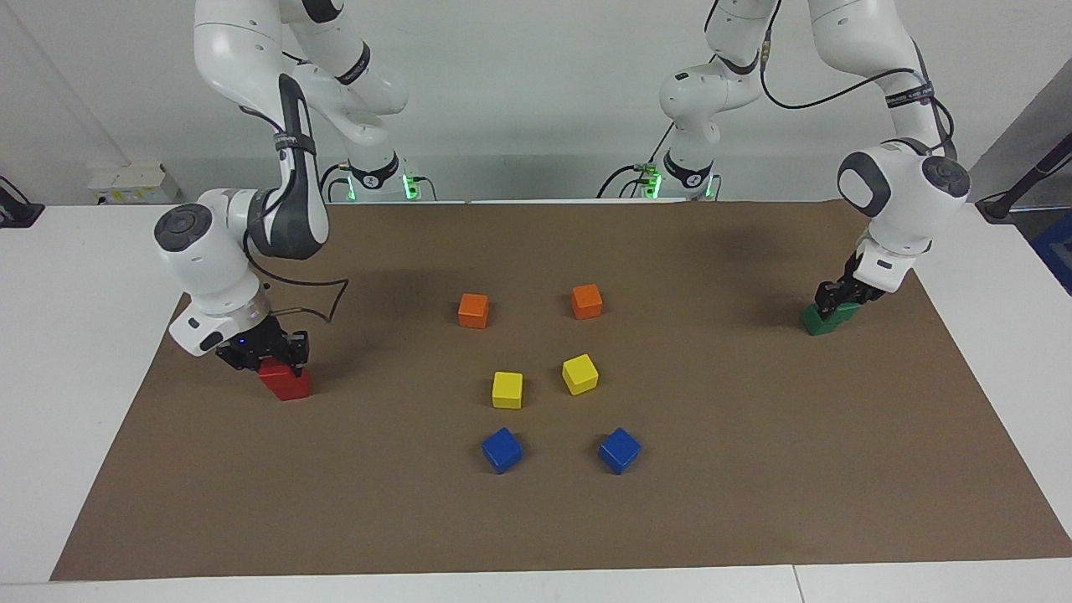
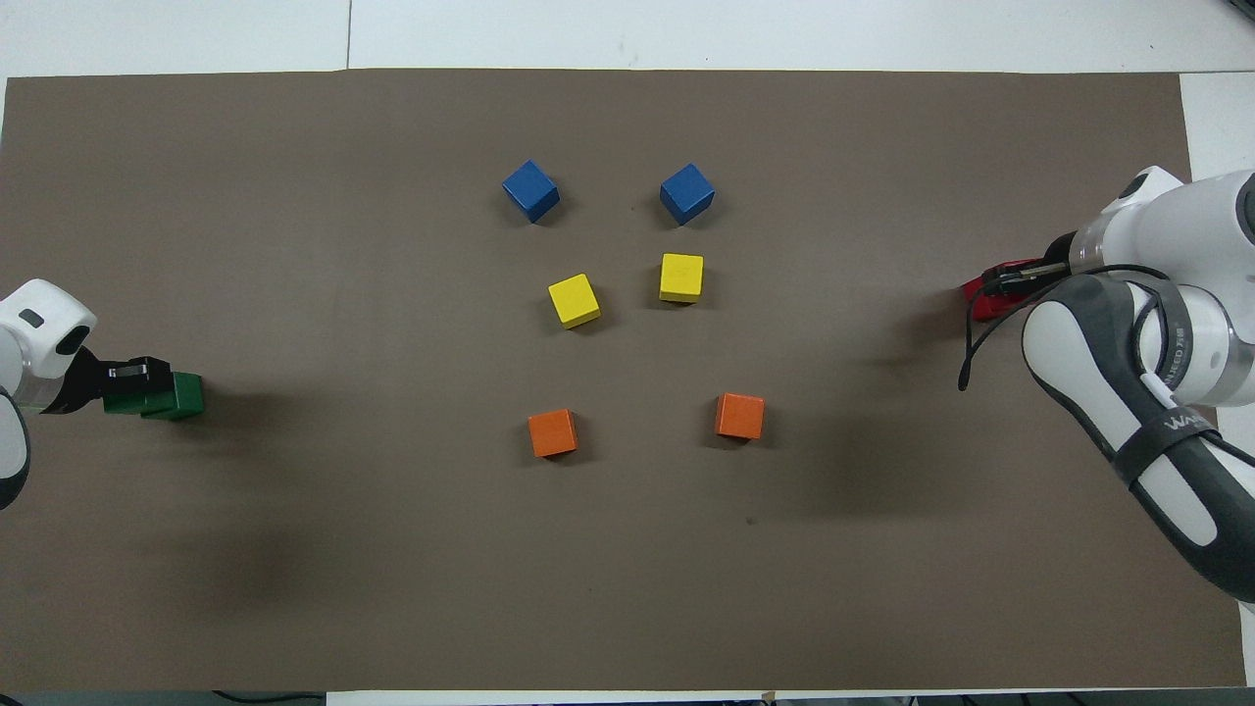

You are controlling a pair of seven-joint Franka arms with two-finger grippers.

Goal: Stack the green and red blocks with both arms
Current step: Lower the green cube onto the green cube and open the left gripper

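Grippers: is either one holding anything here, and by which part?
Left gripper holds the green blocks, right gripper the red blocks, each at the top.

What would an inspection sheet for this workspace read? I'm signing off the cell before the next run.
Surface: brown mat on white table, flat.
Job's things: green blocks at the left arm's end of the mat; red blocks at the right arm's end; stacking unclear.
Clutter: two orange cubes, two yellow cubes, two blue cubes mid-mat, each apart.
End effectors: left end effector at the green blocks; right end effector at the red blocks.
Cables: black cable loops beside the right wrist.
Surroundings: white box by the wall.
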